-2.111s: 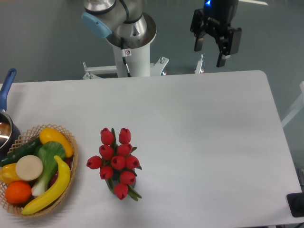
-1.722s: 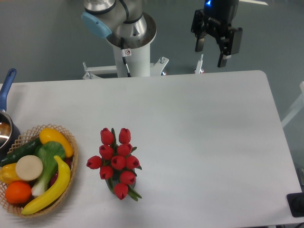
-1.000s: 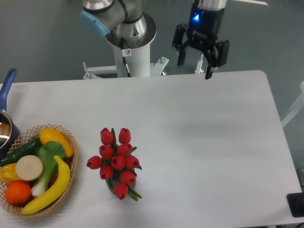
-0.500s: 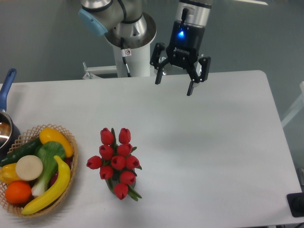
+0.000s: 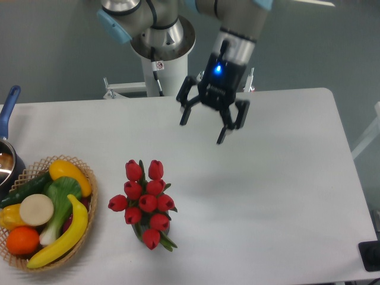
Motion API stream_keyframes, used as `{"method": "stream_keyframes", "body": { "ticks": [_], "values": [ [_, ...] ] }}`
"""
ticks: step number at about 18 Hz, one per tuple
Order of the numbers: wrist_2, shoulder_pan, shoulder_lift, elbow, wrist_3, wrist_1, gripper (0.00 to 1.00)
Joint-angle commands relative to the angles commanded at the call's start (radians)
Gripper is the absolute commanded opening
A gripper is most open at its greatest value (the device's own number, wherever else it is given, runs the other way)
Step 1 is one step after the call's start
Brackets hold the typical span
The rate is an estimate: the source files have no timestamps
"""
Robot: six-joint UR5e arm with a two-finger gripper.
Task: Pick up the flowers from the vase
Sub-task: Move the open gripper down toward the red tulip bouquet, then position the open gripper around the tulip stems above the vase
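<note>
The flowers (image 5: 145, 202), a bunch of closed red tulip buds with green stems, stand near the table's front left. They cover the vase (image 5: 165, 228), of which only a dark sliver shows under the buds. My gripper (image 5: 202, 132) hangs open and empty above the table's back part, up and to the right of the flowers, well apart from them. Its two dark fingers (image 5: 224, 132) point down and are spread wide.
A wicker basket (image 5: 83, 172) of fruit and vegetables sits at the front left, beside the flowers. A blue-handled pot (image 5: 8, 107) is at the left edge. The robot's base (image 5: 163, 59) stands behind the table. A dark object (image 5: 369, 255) lies at the front right corner.
The gripper has moved from beyond the table's far right edge down and to the left, over the table's back part, nearer the flowers. It stays open. The flowers have not moved.
</note>
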Motion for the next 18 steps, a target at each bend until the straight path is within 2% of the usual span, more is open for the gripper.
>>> {"method": "stream_keyframes", "body": {
  "ticks": [1,3,5,10,15,18],
  "values": [
    [-0.035,0.0,-0.02,0.005,0.002,0.0,1.0],
    [-0.187,0.009,-0.083,0.009,0.003,0.003,1.0],
    [-0.256,0.021,-0.12,0.021,0.018,0.003,1.0],
    [-0.258,0.008,-0.176,0.064,0.015,0.002,1.0],
    [-0.25,-0.043,-0.226,0.113,0.02,0.005,1.0],
    [-0.249,-0.058,-0.243,0.11,0.023,0.032,1.0]
  ]
}}
